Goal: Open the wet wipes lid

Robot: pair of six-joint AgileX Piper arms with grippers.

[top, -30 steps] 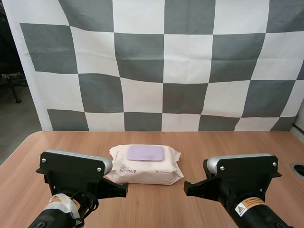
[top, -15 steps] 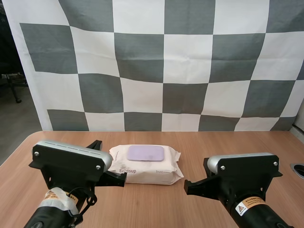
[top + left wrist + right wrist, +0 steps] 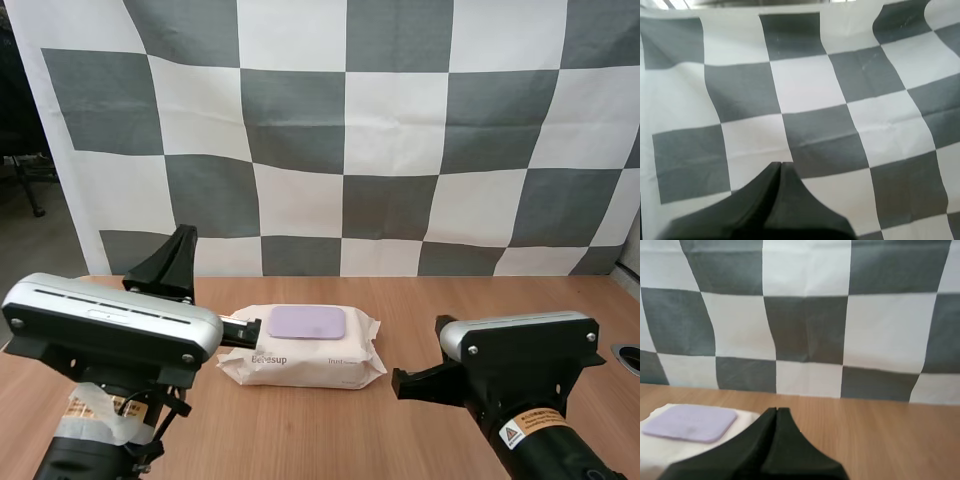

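Two closed wedges: my left pincer (image 3: pixel 780 165) and right pincer (image 3: pixel 776 410), each pressed together on nothing. Wet wipes pack (image 3: pixel 300 360) lies on the desk (image 3: pixel 460 300), soft, light; its stiff lilac lid (image 3: pixel 306 322) likely lifts at an edge.

Left gripper (image 3: pixel 780 166) closed, fingers pressed into one wedge, wrist high at near left. Right gripper (image 3: pixel 776 412) closed too, lower, near right.
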